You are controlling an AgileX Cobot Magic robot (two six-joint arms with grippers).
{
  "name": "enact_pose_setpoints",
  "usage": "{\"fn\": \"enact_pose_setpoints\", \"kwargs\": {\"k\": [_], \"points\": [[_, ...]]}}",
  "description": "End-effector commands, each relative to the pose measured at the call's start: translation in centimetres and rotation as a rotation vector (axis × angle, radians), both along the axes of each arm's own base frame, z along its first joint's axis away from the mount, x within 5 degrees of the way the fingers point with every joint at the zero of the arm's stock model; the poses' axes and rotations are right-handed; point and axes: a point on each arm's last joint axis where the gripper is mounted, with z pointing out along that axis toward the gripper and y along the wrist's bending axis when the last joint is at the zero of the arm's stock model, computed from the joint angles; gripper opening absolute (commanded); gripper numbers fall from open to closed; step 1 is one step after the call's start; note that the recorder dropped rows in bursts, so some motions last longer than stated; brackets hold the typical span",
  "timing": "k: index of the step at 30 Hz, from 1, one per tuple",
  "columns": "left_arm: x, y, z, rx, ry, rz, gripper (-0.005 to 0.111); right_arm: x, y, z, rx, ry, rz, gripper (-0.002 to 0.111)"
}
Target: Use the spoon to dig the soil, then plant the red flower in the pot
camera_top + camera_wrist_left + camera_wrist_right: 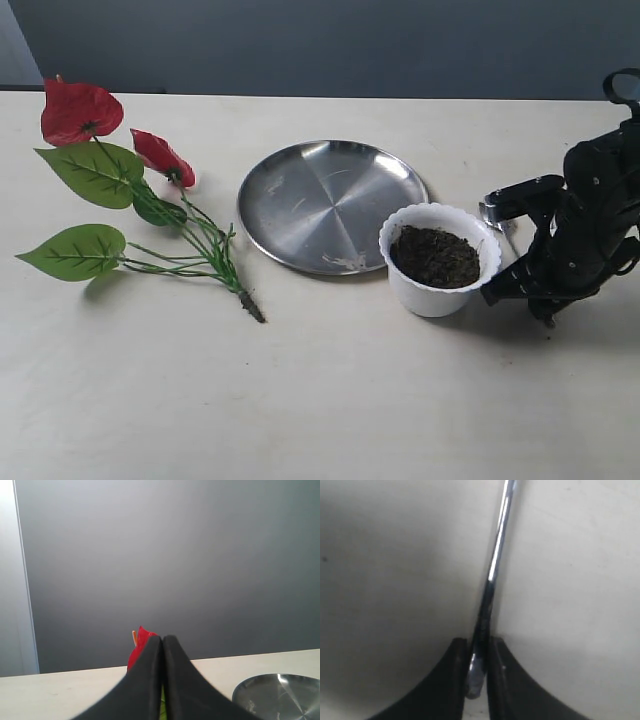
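The red flower lies flat at the table's left, with two red blooms, green leaves and stems joined at the base. The white scalloped pot stands right of centre, filled with dark soil. My right gripper is low beside the pot. It is shut on the end of the thin silver spoon, whose bowl shows just behind the pot. My left gripper is shut with nothing in it; a red bloom shows behind its fingers. It is outside the exterior view.
A round steel plate lies between the flower and the pot, touching the pot's far side; its edge also shows in the left wrist view. A dark wall runs behind the table's far edge.
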Motion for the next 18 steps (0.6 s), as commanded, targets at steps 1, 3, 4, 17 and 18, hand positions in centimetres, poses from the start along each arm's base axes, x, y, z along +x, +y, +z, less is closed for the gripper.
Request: {"fn": "enact_pose_setpoints", "kwargs": {"k": [1, 3, 4, 17, 18], "points": [[-0.1, 0.0, 0.1, -0.005, -0.006, -0.005, 0.000, -0.5, -0.6, -1.5, -0.045, 0.065, 0.017, 0.000], [-0.1, 0.0, 0.1, -0.005, -0.006, -0.005, 0.000, -0.6, -0.6, -1.4, -0.054, 0.079, 0.014, 0.000], [-0.1, 0.0, 0.1, -0.005, -0.006, -0.005, 0.000, -0.6, -0.7, -1.3, -0.056, 0.082, 0.013, 0.000], [-0.1, 0.0, 0.1, -0.005, -0.006, -0.005, 0.000, -1.9, -2.2, 7.9, -0.104, -0.126, 0.011, 0.000], [-0.1, 0.0, 0.1, -0.005, -0.006, -0.005, 0.000, -2.1, -2.4, 8.6, -0.119, -0.148, 0.021, 0.000]]}}
